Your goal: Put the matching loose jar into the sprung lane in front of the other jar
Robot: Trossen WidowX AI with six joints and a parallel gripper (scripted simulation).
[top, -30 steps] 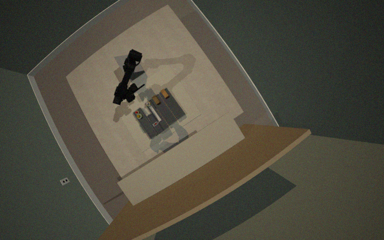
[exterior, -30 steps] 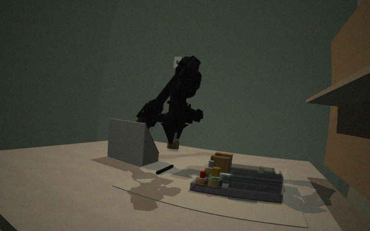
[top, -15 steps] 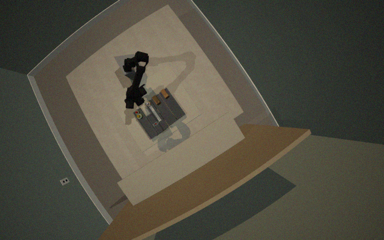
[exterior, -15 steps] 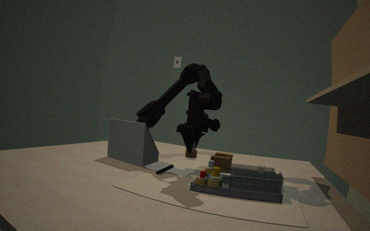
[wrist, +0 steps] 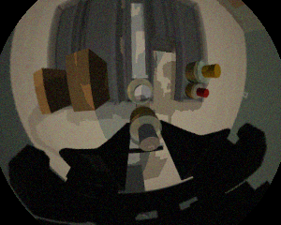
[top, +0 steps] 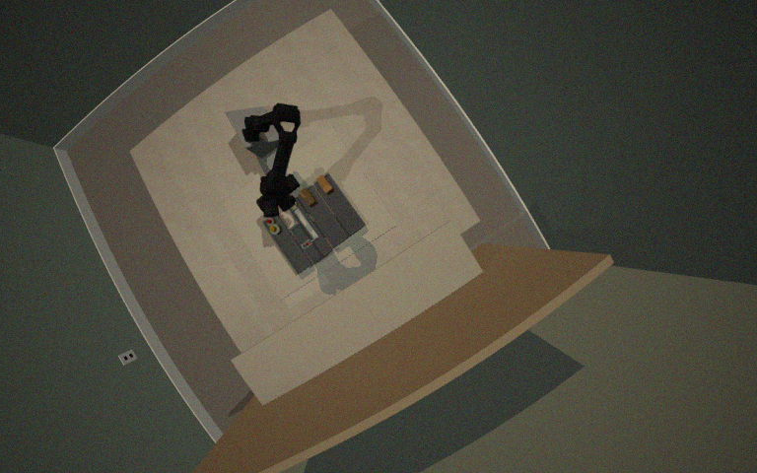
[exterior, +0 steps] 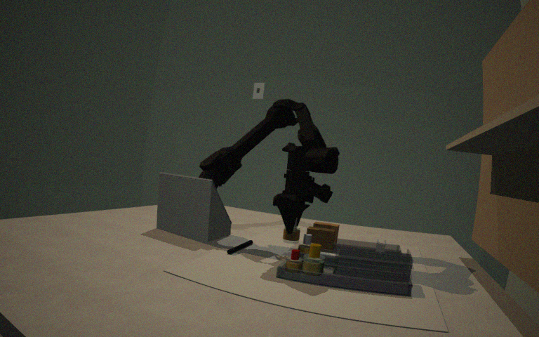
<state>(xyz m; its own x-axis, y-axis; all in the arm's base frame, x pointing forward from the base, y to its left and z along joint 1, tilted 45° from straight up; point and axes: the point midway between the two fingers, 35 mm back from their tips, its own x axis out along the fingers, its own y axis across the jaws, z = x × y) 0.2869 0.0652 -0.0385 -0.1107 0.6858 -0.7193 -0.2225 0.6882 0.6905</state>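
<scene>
A jar [exterior: 291, 236] [wrist: 145, 115] with an amber body and a grey cap hangs upright between the fingers. My gripper [exterior: 291, 230] [wrist: 144, 124] is shut on it and points down, with the jar raised above the table at the front end of the grey rack [exterior: 368, 286] [top: 344, 221]. A similar jar with a pale grey cap [exterior: 307, 238] [wrist: 141, 90] stands at the front of the sprung lane, just ahead of the held jar in the wrist view. A pale strip [wrist: 138, 44] [top: 306, 224] runs along the lane behind it. The pusher plate and the low front stop cannot be made out.
A red-capped jar [exterior: 295, 254] [wrist: 203, 92] and a yellow-capped jar [exterior: 314, 250] [wrist: 211, 71] stand in the lane at one side. Two brown boxes [wrist: 86, 81] [wrist: 51, 91] stand on the other side. A black rod [exterior: 240, 247] lies on the table near a grey block [exterior: 184, 206].
</scene>
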